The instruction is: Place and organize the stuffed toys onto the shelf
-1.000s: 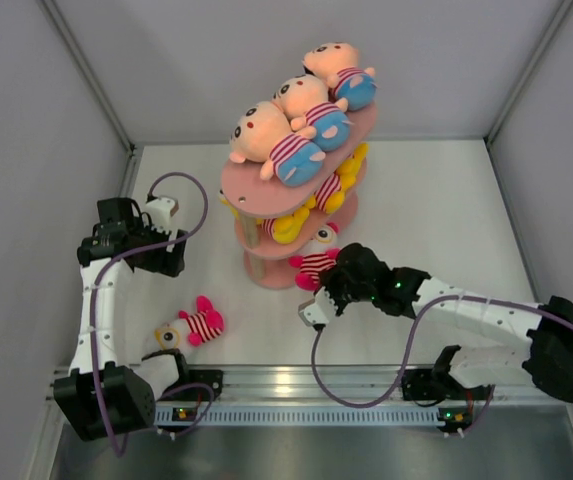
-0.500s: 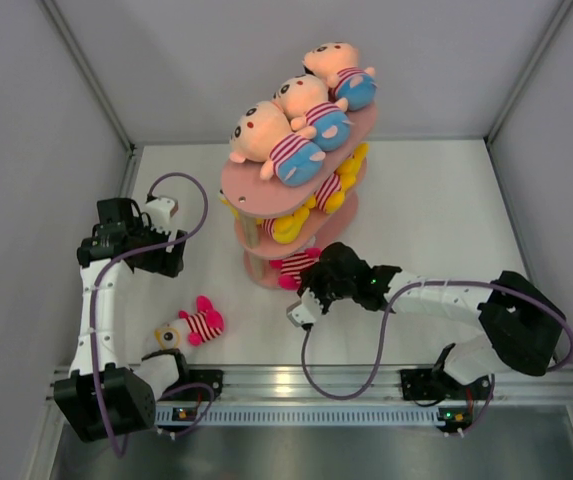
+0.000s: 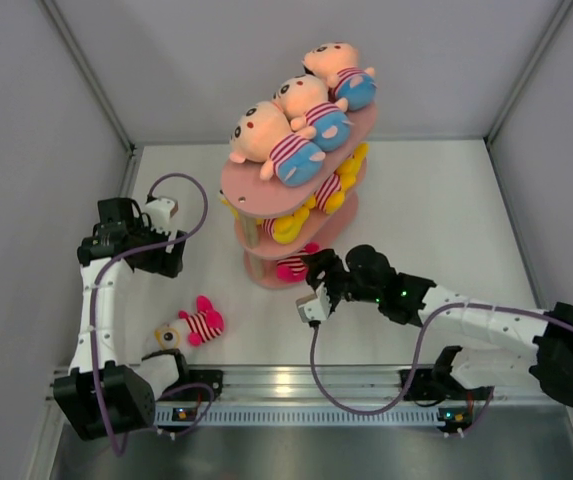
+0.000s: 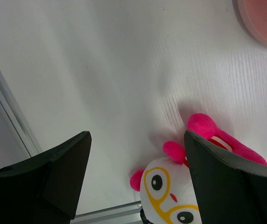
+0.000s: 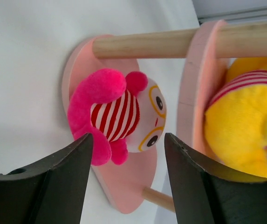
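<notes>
Right gripper (image 3: 314,268) has backed off, jaws wide and empty; the pink striped toy (image 5: 114,116) it carried now lies on the bottom tier of the shelf (image 3: 249,197). Toward the near-left corner a second pink toy (image 3: 194,326) lies on the bench (image 3: 416,200). Left gripper (image 4: 135,140) hangs above it, spread wide, holding nothing. Shelf stands mid-bench toward the far edge: yellow toys (image 3: 291,222) on the middle tier, three peach-headed dolls (image 3: 306,105) on top.

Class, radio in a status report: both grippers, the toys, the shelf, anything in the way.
Left gripper open, clear of pink toy on table. Right gripper open, second pink toy lying on shelf bottom tier. Nothing blocking.
</notes>
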Motion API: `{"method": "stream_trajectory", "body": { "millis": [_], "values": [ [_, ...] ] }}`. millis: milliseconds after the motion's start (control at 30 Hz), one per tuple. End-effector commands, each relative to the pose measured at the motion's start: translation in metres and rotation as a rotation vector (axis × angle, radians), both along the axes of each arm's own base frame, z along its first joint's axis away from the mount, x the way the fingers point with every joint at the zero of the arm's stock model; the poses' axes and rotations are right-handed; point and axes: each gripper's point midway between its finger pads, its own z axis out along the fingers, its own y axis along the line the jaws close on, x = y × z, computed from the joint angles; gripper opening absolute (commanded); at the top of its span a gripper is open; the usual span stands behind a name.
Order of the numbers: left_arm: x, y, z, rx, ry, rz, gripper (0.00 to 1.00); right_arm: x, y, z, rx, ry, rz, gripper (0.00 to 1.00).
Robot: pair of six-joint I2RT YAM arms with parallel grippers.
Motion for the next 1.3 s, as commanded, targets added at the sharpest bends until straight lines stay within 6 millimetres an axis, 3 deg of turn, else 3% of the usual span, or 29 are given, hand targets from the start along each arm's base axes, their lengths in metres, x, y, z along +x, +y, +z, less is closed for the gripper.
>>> {"method": "stream_trajectory", "body": {
  "millis": [0, 67, 100, 167, 200, 233, 267, 300, 400, 467, 567, 667, 700, 867, 1100, 1133, 1167, 1267],
  "values": [
    [0.002, 0.0, 0.002, 0.004, -0.009, -0.002, 0.87, -0.03, 0.0, 0.039, 0.181, 0.175, -0.045, 0.63],
    [0.001, -0.001, 0.003, -0.001, -0.01, 0.003, 0.87, -0.032, -0.004, 0.065, 0.316, 0.282, -0.136, 0.64],
    [0.001, -0.001, 0.002, -0.001, -0.007, 0.003, 0.87, -0.034, -0.005, 0.069, 0.424, 0.462, -0.244, 0.66],
    [0.001, -0.002, 0.0, -0.011, -0.003, 0.004, 0.87, -0.013, -0.018, 0.088, 0.632, 0.588, -0.48, 0.68],
    [0.0, -0.002, 0.001, -0.012, -0.004, 0.003, 0.87, -0.01, -0.02, 0.082, 0.745, 0.765, -0.618, 0.7],
    [0.001, -0.003, 0.0, -0.015, -0.001, 0.005, 0.87, 0.003, -0.033, 0.072, 0.801, 0.794, -0.769, 0.7],
    [0.0, -0.004, -0.003, -0.022, 0.006, 0.004, 0.87, 0.003, -0.032, 0.066, 0.897, 0.941, -0.874, 0.7],
    [0.0, -0.003, -0.004, -0.022, 0.013, 0.008, 0.87, 0.006, -0.031, 0.048, 0.897, 0.995, -0.96, 0.7],
    [0.0, -0.002, -0.008, -0.021, 0.03, 0.018, 0.87, 0.009, -0.022, 0.019, 0.942, 1.21, -1.107, 0.7],
    [-0.002, -0.001, -0.009, -0.012, 0.034, 0.024, 0.87, 0.009, -0.014, 0.009, 0.986, 1.368, -1.144, 0.7],
    [-0.005, -0.001, -0.01, -0.006, 0.028, 0.017, 0.87, 0.032, -0.024, -0.004, 1.112, 1.444, -1.209, 0.68],
    [-0.008, -0.001, -0.013, -0.004, 0.037, 0.017, 0.87, 0.043, -0.032, -0.008, 1.2, 1.455, -1.23, 0.67],
    [-0.009, -0.001, -0.014, -0.002, 0.037, 0.016, 0.87, 0.049, -0.029, 0.0, 1.241, 1.452, -1.19, 0.67],
    [-0.008, -0.001, -0.019, -0.006, 0.057, 0.017, 0.87, 0.057, -0.02, 0.004, 1.236, 1.499, -1.091, 0.64],
    [-0.007, -0.002, -0.019, -0.017, 0.06, 0.009, 0.87, 0.054, -0.016, -0.033, 1.167, 1.566, -1.212, 0.59],
    [-0.007, -0.003, -0.02, -0.018, 0.062, 0.008, 0.87, 0.053, -0.015, -0.035, 1.158, 1.571, -1.215, 0.57],
    [-0.006, -0.003, -0.02, -0.019, 0.063, 0.008, 0.87, 0.053, -0.013, -0.035, 1.155, 1.577, -1.208, 0.44],
    [-0.007, -0.002, -0.02, -0.015, 0.061, 0.005, 0.87, 0.056, -0.01, -0.032, 1.117, 1.538, -1.176, 0.2]
  ]
}}
